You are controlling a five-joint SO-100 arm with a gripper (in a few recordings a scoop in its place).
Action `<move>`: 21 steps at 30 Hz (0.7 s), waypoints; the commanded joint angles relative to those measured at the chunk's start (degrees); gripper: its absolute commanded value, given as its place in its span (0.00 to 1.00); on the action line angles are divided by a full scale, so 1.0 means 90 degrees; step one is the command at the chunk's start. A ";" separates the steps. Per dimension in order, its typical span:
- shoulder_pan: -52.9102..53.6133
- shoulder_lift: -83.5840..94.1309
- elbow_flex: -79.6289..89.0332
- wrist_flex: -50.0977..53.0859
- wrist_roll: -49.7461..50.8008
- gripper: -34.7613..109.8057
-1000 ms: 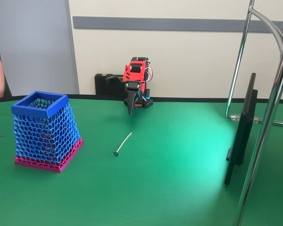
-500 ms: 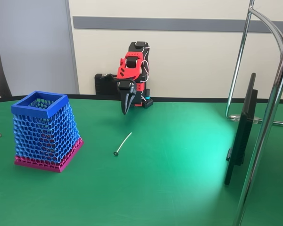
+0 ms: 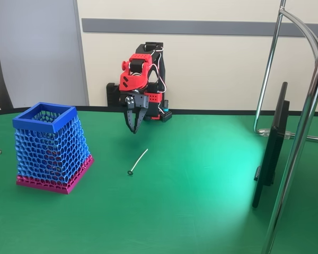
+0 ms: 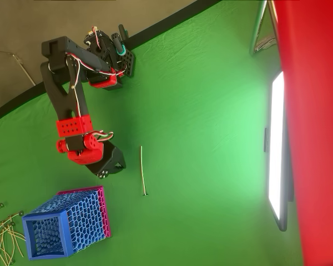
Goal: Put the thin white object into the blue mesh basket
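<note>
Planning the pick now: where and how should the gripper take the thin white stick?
Grip the thin white stick mid-shaft, coming straight down, fingers closing across its length. It lies flat on the green table with clear space around it; the gripper hangs shut above, short of it.

The room is bright and evenly lit in the fixed view; a pale glow pools on my green table [image 3: 201, 211] just left of the dark screen [image 3: 270, 153], brightest near its foot and fading outward; shadows elsewhere are soft and faint; the chrome poles [image 3: 302, 132] at the right carry thin white highlights. Focus is sharp from front to back in this view. In the overhead view the green turns vivid and saturated; the screen [image 4: 277, 149] burns out to plain white glare; a large red shape [image 4: 316, 111] at the right edge is blurred, too close to be in focus.
</note>
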State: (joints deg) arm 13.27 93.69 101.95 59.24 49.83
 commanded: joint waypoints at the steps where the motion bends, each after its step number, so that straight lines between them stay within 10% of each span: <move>1: -0.0029 -0.0371 -0.0693 0.0039 0.0742 0.24; 21: -0.0264 -0.3232 -0.3037 0.0068 0.2900 0.24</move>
State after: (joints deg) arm 11.34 64.78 77.34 59.41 74.71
